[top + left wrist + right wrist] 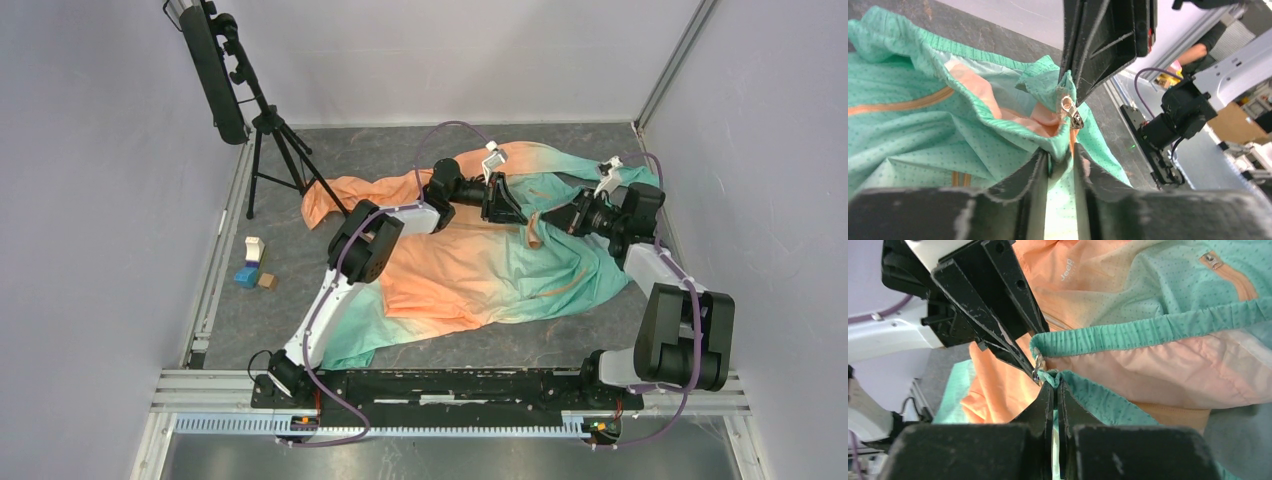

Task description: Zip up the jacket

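Observation:
The jacket (470, 270), orange fading to mint green, lies spread on the grey table. Both grippers meet at its right-hand hem. My left gripper (522, 220) is slightly open around a fold of mint hem fabric (1060, 155). My right gripper (545, 222) is shut on the mint hem corner (1054, 385) facing it. The small metal zipper pull (1071, 111) hangs between the two sets of fingertips; it also shows in the right wrist view (1038, 366). The elastic hem (1148, 332) runs off to the right. Orange zipper lines show on the mint fabric.
A tripod (275, 150) carrying a black panel stands at the back left. Small toy blocks (255, 268) lie left of the jacket. Walls close in the table on the back, left and right. A metal rail (450, 400) runs along the near edge.

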Robot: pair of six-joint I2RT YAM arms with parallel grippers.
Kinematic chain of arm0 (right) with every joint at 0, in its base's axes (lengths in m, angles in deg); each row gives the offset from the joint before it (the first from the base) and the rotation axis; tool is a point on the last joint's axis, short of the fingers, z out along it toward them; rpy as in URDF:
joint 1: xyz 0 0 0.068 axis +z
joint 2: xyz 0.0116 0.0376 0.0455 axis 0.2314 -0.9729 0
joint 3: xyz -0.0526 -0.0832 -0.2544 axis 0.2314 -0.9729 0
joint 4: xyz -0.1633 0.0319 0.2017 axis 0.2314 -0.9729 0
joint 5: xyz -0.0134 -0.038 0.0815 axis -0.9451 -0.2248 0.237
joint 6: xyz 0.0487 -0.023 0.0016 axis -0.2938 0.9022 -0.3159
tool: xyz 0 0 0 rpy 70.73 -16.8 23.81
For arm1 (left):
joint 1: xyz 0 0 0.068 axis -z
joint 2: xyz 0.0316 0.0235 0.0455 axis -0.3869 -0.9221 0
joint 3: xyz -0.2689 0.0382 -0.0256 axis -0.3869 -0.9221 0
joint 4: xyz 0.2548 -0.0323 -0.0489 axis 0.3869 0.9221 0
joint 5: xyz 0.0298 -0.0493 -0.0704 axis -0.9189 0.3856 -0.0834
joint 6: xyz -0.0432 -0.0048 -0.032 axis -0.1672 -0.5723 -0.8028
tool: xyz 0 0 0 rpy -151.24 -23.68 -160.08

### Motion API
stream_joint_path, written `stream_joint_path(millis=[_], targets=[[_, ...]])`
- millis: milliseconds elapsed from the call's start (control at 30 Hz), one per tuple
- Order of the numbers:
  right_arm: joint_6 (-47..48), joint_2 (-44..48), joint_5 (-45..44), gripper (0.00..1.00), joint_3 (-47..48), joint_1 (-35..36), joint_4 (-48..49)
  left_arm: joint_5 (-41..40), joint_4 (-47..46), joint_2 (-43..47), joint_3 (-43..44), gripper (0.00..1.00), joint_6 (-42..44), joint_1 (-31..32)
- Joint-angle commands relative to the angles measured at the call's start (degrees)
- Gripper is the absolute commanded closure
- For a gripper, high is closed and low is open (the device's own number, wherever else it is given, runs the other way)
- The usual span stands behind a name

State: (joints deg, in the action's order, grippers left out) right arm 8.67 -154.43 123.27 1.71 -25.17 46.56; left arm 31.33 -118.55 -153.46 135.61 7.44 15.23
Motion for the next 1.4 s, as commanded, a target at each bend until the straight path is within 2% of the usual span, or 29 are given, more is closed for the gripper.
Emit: stream_joint_path(millis=[0, 167, 367, 433, 467, 533, 567, 600, 633, 733, 767, 867, 967, 1100, 1200, 1367], targets=[[8.2, 2.6, -0.6, 1.0, -2.3, 0.0, 7.4, -4.6, 4.9, 6.0, -2.1, 0.62, 4.7, 0.1], [7.0, 3.8, 0.4, 1.0, -5.0, 0.2, 16.8, -8.8, 3.7, 9.5, -7.4, 0.44, 1.4, -0.9], [11.1, 6.3, -2.0, 1.0, -5.3, 0.3, 16.9, -16.2, 4.5, 17.2, -15.7, 0.41, -5.5, -1.1], [12.5, 7.4, -2.8, 1.0, -5.2, 0.4, 15.9, -22.2, 10.4, 20.3, -18.8, 0.44, -10.6, -1.2], [12.7, 7.8, -3.0, 1.0, -5.1, 0.5, 15.7, -27.5, 16.9, 22.7, -20.4, 0.44, -14.0, -1.1], [13.2, 8.7, -3.4, 1.0, -4.9, 0.6, 15.2, -30.8, 27.8, 27.4, -23.5, 0.44, -20.2, 0.2], [13.7, 9.0, -3.7, 1.0, -4.8, 0.6, 14.7, -31.5, 31.3, 30.3, -24.3, 0.2, -21.9, 1.0], [14.3, 9.4, -4.0, 1.0, -4.9, 0.8, 14.2, -33.2, 34.8, 32.7, -25.4, 0.11, -22.7, 2.2], [14.8, 9.8, -4.5, 1.0, -5.1, 1.0, 14.1, -35.1, 36.9, 35.3, -25.9, 0.08, -23.5, 3.1], [15.2, 10.2, -4.8, 1.0, -5.8, 1.2, 14.3, -42.4, 45.3, 40.0, -26.3, 0.07, -28.4, 4.3], [15.1, 10.2, -4.7, 1.0, -5.9, 1.3, 14.3, -43.9, 47.9, 40.4, -25.8, 0.08, -31.4, 4.6], [15.1, 11.1, -4.7, 1.0, -5.7, 1.4, 14.2, -49.3, 55.7, 40.3, -22.0, 0.24, -36.7, 5.9], [15.7, 12.5, -5.1, 1.0, -5.6, 1.7, 13.4, -56.5, 61.8, 39.6, -18.4, 0.26, -39.5, 7.5], [16.1, 14.5, -5.9, 1.0, -6.2, 2.0, 13.4, -60.7, 68.3, 36.2, -13.3, 0.32, -42.6, 8.5], [16.2, 14.9, -5.9, 1.0, -6.5, 2.3, 13.2, -61.4, 73.0, 33.0, -8.2, 0.32, -41.4, 8.9], [16.8, 15.4, -6.4, 1.0, -6.6, 3.3, 12.4, -66.3, 83.6, 30.0, 1.5, 0.29, -34.5, 9.7]])
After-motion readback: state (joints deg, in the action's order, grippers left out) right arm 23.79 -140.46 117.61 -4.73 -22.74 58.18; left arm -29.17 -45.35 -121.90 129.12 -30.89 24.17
